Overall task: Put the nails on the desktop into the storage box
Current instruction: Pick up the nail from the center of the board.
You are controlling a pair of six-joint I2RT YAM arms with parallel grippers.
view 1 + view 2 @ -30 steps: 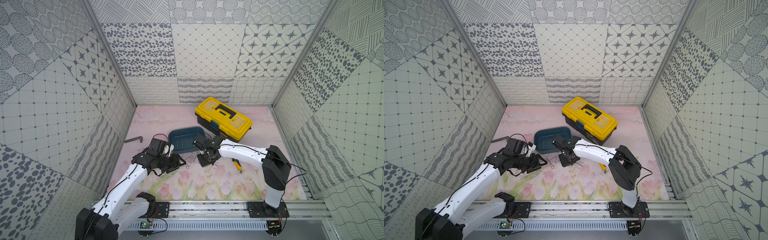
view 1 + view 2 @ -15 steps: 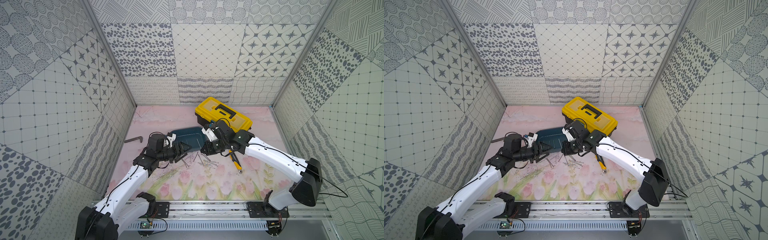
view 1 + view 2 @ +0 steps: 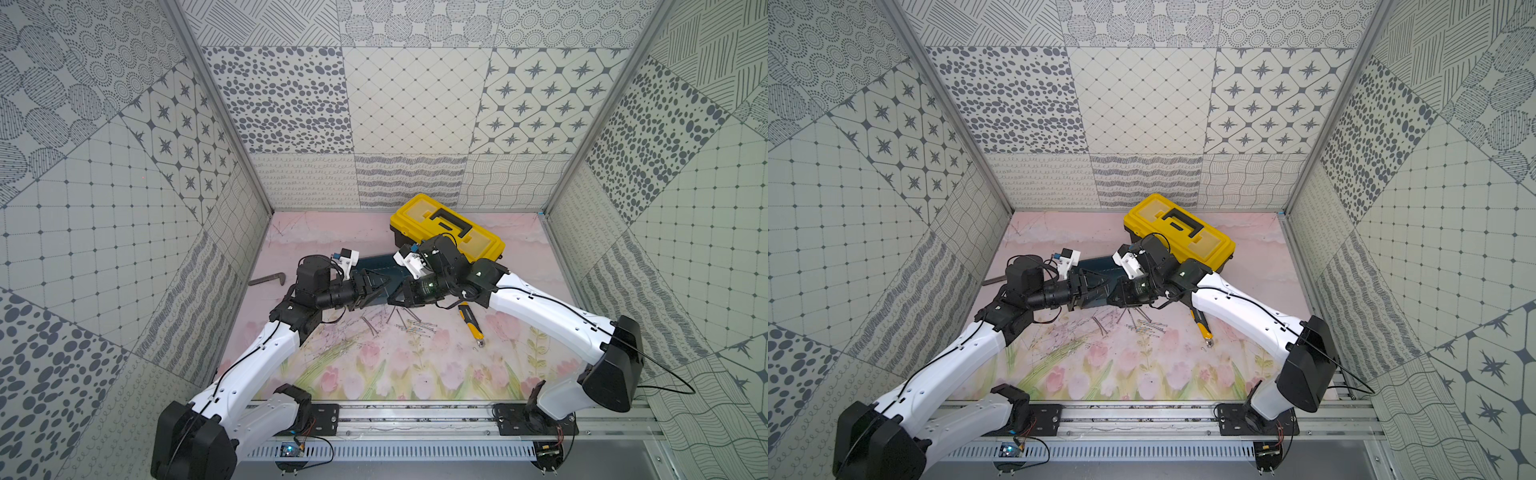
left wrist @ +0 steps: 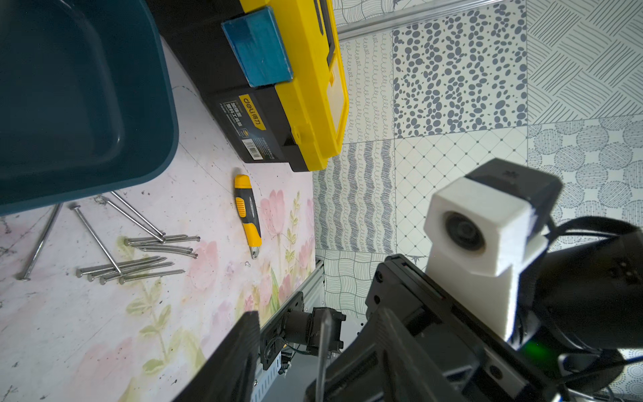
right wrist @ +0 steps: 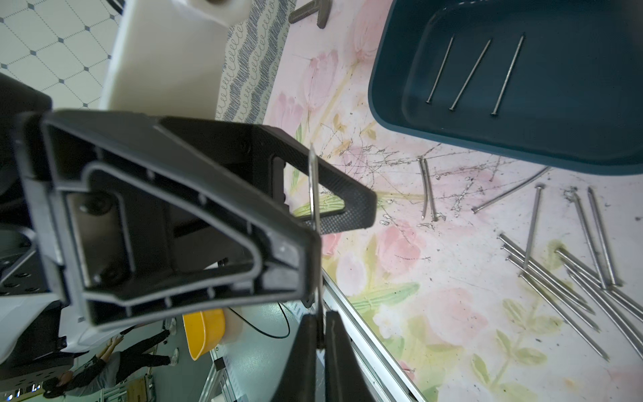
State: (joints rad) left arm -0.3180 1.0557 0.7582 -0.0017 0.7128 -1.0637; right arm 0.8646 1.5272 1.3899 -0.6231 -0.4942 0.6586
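The right gripper (image 5: 318, 336) is clamped tight on one held nail (image 5: 313, 195). It pinches the nail near one end, so the shaft sticks straight out beyond its tips. That shaft runs between the fingers of the left gripper (image 5: 342, 226), which stand partly apart with the printed surface showing through the gap. Whether either pad touches the metal I cannot tell.

In both top views the two grippers meet tip to tip above the near edge of the storage box (image 3: 376, 265). The box sits at about eleven o'clock from them on the desktop (image 3: 374, 374), and on its floor lie three nails (image 5: 471, 75), side by side. The loose nails (image 3: 415, 326) are scattered at five o'clock. The utility knife (image 3: 471, 326) is at four, the toolbox (image 3: 449, 228) at one and the L-shaped bar (image 3: 268, 279) at nine.
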